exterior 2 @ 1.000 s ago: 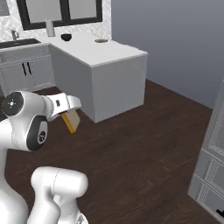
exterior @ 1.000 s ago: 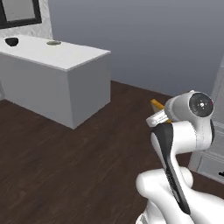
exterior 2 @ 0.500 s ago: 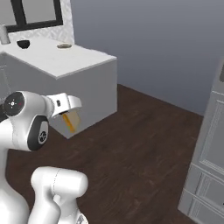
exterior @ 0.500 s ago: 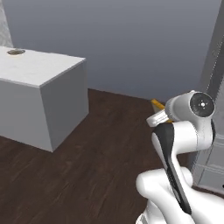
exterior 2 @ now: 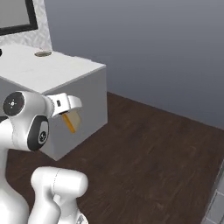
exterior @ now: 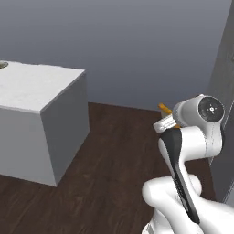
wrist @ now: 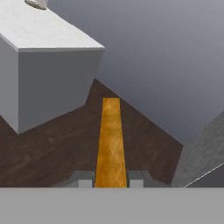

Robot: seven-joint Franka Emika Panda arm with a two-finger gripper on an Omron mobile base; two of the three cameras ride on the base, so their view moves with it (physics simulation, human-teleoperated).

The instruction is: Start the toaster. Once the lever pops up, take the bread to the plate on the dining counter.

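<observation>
My gripper point(wrist: 110, 179) is shut on the bread point(wrist: 110, 140), a golden-tan slice seen edge-on between the two fingertips. From the right base view the bread point(exterior 2: 72, 121) hangs tilted below the gripper point(exterior 2: 71, 113), in the air in front of the dining counter's side. In the left base view just an orange corner of the bread point(exterior: 164, 109) sticks out past the gripper point(exterior: 167, 121). The white dining counter point(exterior: 41, 87) stands to the left, with the small round plate point(exterior 2: 42, 54) far back on its top point(exterior 2: 61, 74). That plate point(wrist: 37, 3) sits well beyond the bread. The toaster is out of view.
Dark wood floor point(exterior: 114, 155) spreads between me and a plain grey wall point(exterior 2: 153, 48). A tall grey cabinet point(exterior: 226, 91) rises close on the right. A dark-framed window point(exterior 2: 17, 17) lies behind the counter.
The whole picture has swung, so the base has moved: the counter has slid left and looms larger. The bread stays gripped in the same pose against the arm.
</observation>
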